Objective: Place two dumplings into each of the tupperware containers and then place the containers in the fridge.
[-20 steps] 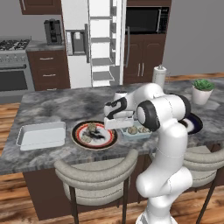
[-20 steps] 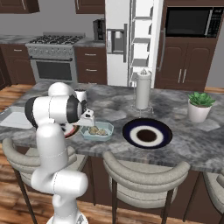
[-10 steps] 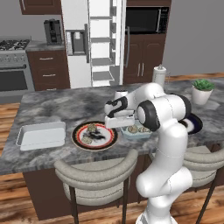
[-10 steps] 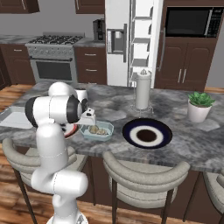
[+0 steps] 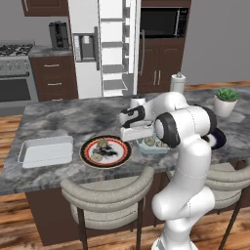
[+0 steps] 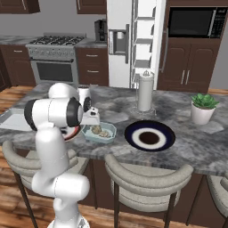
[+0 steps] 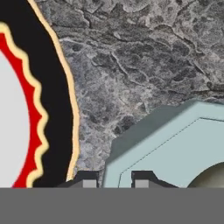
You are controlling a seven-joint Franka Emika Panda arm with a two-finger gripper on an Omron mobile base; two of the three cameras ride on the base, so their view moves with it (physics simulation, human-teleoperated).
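Hand view: the gripper [image 7: 116, 179] sits low over the marble counter [image 7: 144, 57], its two dark fingertips [image 7: 86, 178] standing on either side of the rim of the teal tub [image 7: 175, 144]. The gap between them is narrow and the tub's wall runs through it, so the jaws look closed on the teal tub's edge. A dumpling [image 7: 209, 177] shows inside the tub at the lower right corner. To the left curves the rim of the red plate [image 7: 52, 100], black with a red and cream scalloped band, close to the tub but not touching it.

From the left base view the teal tub [image 5: 152, 144] lies on the counter just right of the red plate [image 5: 105, 151], with dumplings [image 5: 150, 141] in it, partly hidden by the arm. More dumplings [image 5: 103, 144] lie on the red plate. The white tub [image 5: 46, 151] sits well left of the plate, near the counter's end.

The right base view shows the teal tub [image 6: 99, 132] with its dumplings [image 6: 100, 131] beside a blue plate [image 6: 149, 136]. A paper towel roll [image 6: 145, 91] and a potted plant [image 6: 203, 107] stand farther back. The fridge [image 6: 133, 42] stands behind the counter, door open, white shelves showing.
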